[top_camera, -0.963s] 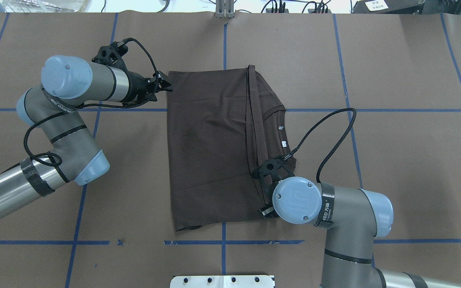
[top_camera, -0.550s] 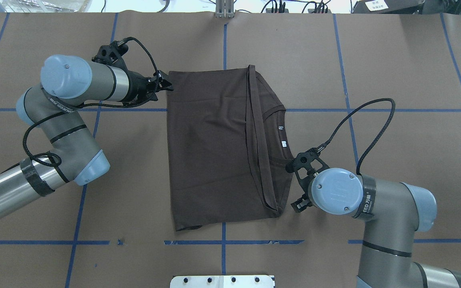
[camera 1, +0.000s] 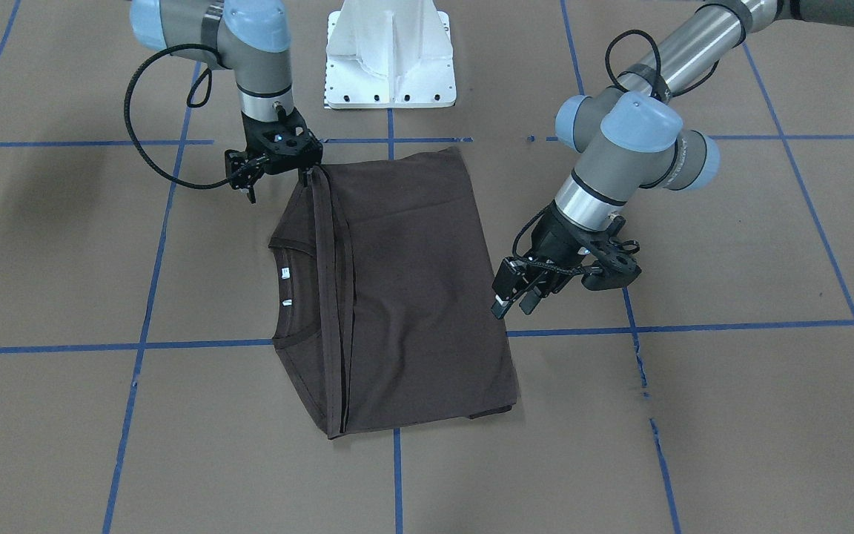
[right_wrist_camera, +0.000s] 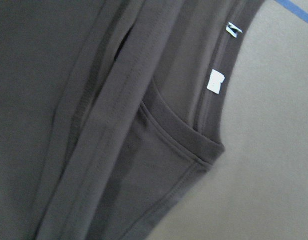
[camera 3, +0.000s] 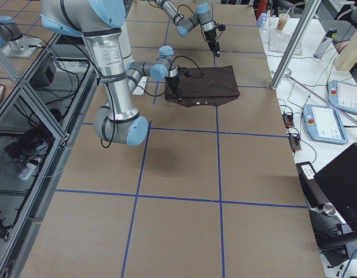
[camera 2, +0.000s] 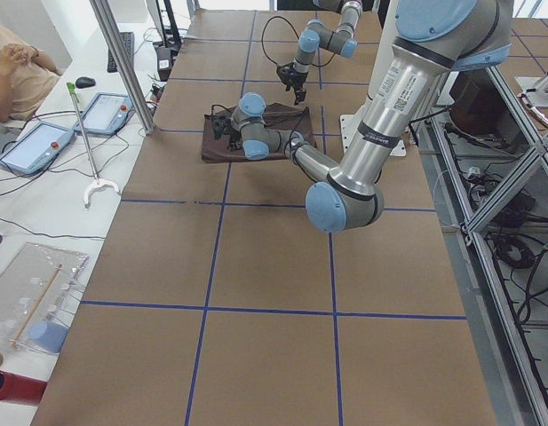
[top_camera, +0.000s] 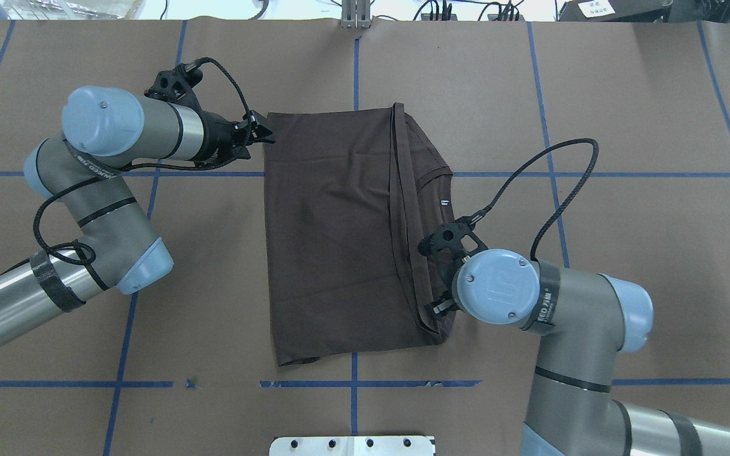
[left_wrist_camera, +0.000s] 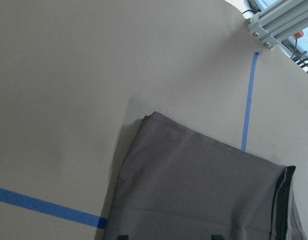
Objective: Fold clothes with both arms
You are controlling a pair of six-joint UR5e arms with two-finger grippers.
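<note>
Since 0.6 s ago the right gripper [top_camera: 440, 306] has swung back left, from the bare table [top_camera: 625, 95] beside the shirt [top_camera: 333, 240] to a spot over its right edge. The left arm [top_camera: 105, 209] and the shirt lie as they did.

In the overhead view the left gripper [top_camera: 263, 137] sits left of centre, at the shirt's upper-left corner. Its fingers [camera 1: 500, 302] are partly open. In its wrist view the two tips stand apart at the bottom edge with flat cloth between them, and nothing is gripped. Whether the tips touch the cloth cannot be told.

The shirt lies folded and flat at the centre of the table, a near-rectangle with a hem strip [top_camera: 403, 209] running top to bottom right of its middle. The collar [right_wrist_camera: 223, 55] and white tags [camera 1: 285, 273] show on its right side.

The right gripper points down at lower right of centre, over the shirt's right edge, mostly hidden under the wrist's blue cap [top_camera: 495, 294]. Its wrist view shows only folded cloth, collar, tags and table, but it is wide open. The cloth beneath it lies flat.
</note>
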